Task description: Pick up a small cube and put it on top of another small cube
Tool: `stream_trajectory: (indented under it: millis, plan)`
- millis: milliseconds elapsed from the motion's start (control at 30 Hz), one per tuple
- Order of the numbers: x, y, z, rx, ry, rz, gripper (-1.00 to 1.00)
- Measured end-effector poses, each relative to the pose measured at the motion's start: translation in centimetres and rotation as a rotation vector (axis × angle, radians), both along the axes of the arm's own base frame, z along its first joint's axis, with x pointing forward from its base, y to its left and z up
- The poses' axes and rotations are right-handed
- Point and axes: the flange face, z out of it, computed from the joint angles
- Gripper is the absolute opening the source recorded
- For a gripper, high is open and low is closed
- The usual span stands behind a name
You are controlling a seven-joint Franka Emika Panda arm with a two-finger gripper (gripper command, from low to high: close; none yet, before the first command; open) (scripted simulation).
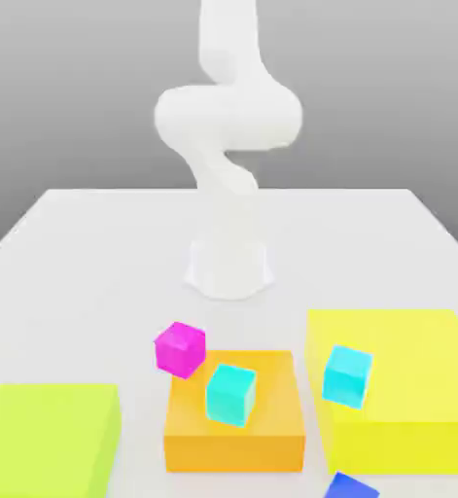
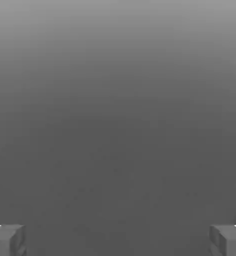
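At the near edge of a white tabletop, a small blue cube is cut off by the bottom of the exterior view, with only its upper part shown, toward the exterior view's right. It is seen in front of a large yellow block, against whose nearer left corner a cyan cube is framed, slightly tilted. A second cyan cube is pictured over the middle of an orange block, also tilted. Whether either cyan cube is borne by the block behind it cannot be told. A magenta cube, turned at an angle, is set across the orange block's far left corner as seen in the exterior view, and contact there cannot be confirmed. The exterior view's left is occupied by a lime-green block. Behind the blocks, a white robot arm is mounted upright on its base. In the hand view, the jaws of the gripper are spread wide, with plain grey seen between them.
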Motion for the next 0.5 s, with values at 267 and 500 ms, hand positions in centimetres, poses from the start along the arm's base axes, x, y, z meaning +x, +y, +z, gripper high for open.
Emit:
stream_trajectory:
  millis: [267, 500]
  plan:
    - [9.0, 3.0, -10.9, 0.058, 0.196, -0.129, 0.00]
    - [14.0, 5.7, -22.1, 0.103, 0.358, -0.238, 0.00]
